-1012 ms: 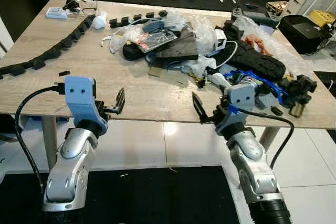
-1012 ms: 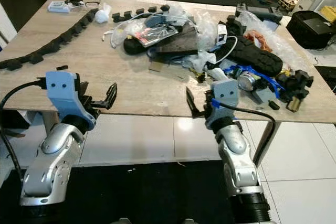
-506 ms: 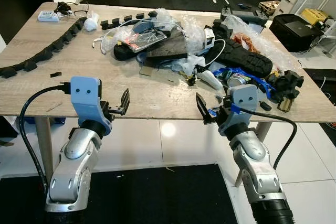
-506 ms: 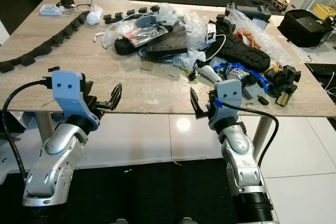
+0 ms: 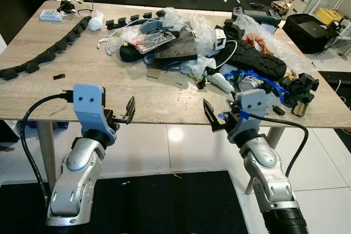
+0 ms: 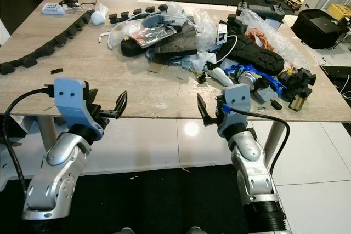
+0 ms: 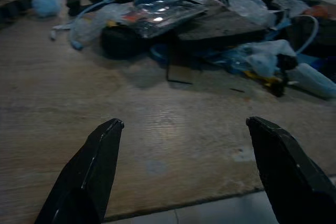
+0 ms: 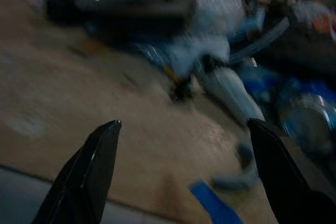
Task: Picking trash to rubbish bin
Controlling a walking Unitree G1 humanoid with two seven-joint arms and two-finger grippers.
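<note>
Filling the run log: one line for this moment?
left pincer open | right pincer open | both at table edge | trash pile untouched

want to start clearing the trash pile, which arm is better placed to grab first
Probably the right. The right gripper hangs open at the table edge just in front of the trash pile. The left gripper, also open, faces mostly bare wood with the pile farther off.

head views: bright, even, sharp | glare: light spot on glossy floor tile (image 5: 175,133) below table (image 5: 82,89) edge | left wrist: dim, fairly sharp, soft sheen on plastic wrap (image 7: 157,11) | right wrist: dim, heavily motion-blurred, bluish cast
</note>
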